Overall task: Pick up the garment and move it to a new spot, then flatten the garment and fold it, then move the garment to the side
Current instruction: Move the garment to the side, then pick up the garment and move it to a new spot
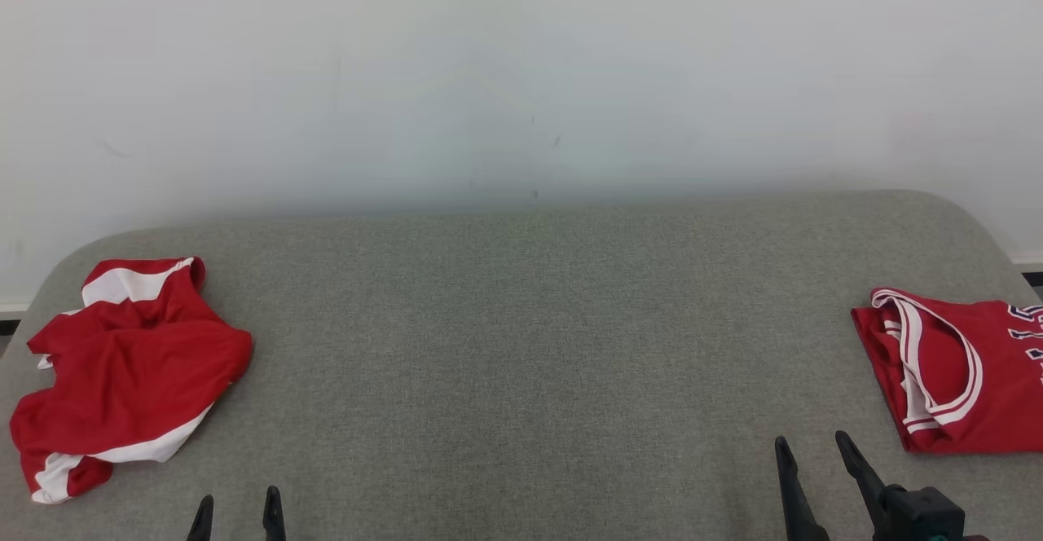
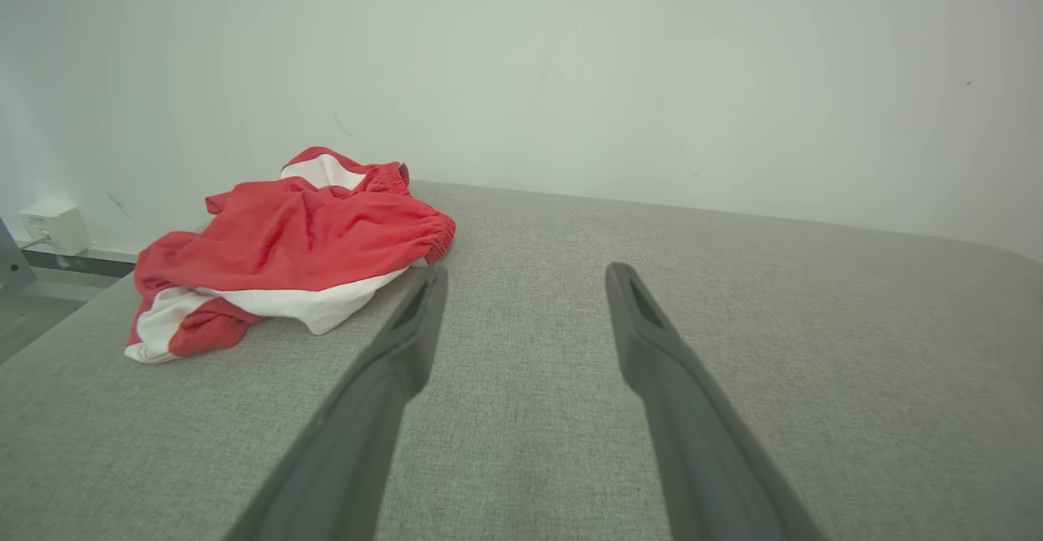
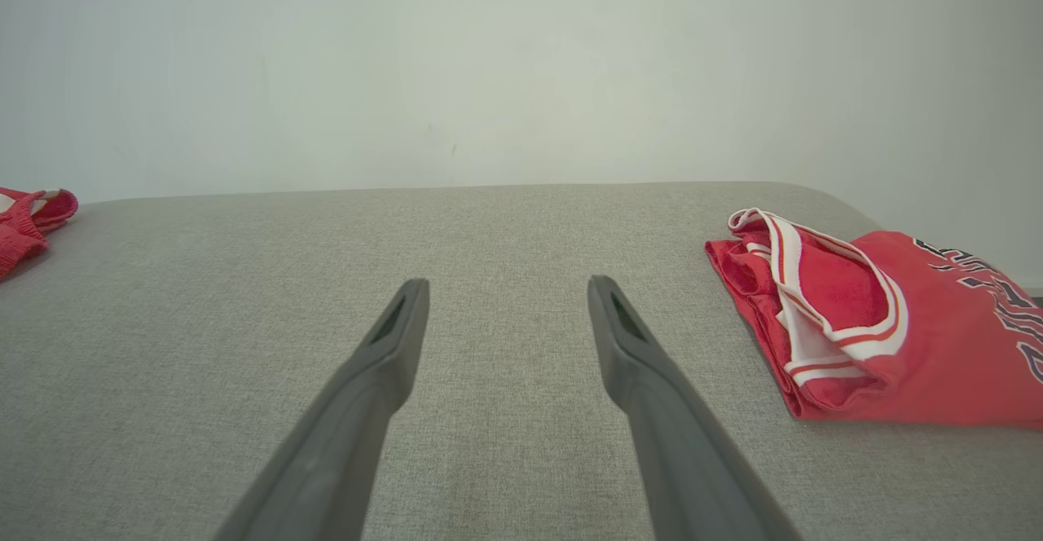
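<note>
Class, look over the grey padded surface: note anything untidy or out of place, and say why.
The red and white garment at the left end lies crumpled in a heap, while the red jersey at the right end is folded flat. Nothing looks spilled or torn.

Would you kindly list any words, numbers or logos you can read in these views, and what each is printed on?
Folded red jersey: dark lettering, slanted and cut off at the frame edge; not readable.
Crumpled red and white garment: no text visible.
Nothing else carries writing.
</note>
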You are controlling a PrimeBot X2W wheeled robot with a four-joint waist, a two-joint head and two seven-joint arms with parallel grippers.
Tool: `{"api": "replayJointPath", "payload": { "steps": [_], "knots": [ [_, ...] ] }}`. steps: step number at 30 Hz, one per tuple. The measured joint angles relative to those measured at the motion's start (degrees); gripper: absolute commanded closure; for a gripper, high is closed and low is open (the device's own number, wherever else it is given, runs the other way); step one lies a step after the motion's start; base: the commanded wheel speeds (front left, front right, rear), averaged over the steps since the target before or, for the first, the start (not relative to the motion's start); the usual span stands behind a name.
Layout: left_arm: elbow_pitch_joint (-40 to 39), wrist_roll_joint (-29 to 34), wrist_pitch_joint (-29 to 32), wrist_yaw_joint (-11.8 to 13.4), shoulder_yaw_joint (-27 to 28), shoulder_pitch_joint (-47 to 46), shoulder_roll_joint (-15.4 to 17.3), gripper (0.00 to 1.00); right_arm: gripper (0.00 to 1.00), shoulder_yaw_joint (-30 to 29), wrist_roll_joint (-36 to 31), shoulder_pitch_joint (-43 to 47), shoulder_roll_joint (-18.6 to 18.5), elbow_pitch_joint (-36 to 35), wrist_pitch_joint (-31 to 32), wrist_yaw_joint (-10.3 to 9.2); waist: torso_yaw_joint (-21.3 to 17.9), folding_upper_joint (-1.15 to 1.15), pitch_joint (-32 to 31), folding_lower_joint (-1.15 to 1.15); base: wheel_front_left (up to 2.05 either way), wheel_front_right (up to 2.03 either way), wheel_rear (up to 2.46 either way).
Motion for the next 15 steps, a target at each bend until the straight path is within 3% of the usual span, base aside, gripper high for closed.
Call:
{"api": "replayJointPath", "payload": {
  "steps": [15],
  "knots": [
    [0.5, 0.3, 0.0, -0.5, -0.3, -0.2, 0.0, 0.00, 0.00, 0.3, 0.5, 0.6, 1.1, -0.6, -0.2, 0.00, -0.3, 0.00, 0.4, 0.01, 0.00, 0.00, 0.00]
  ]
}}
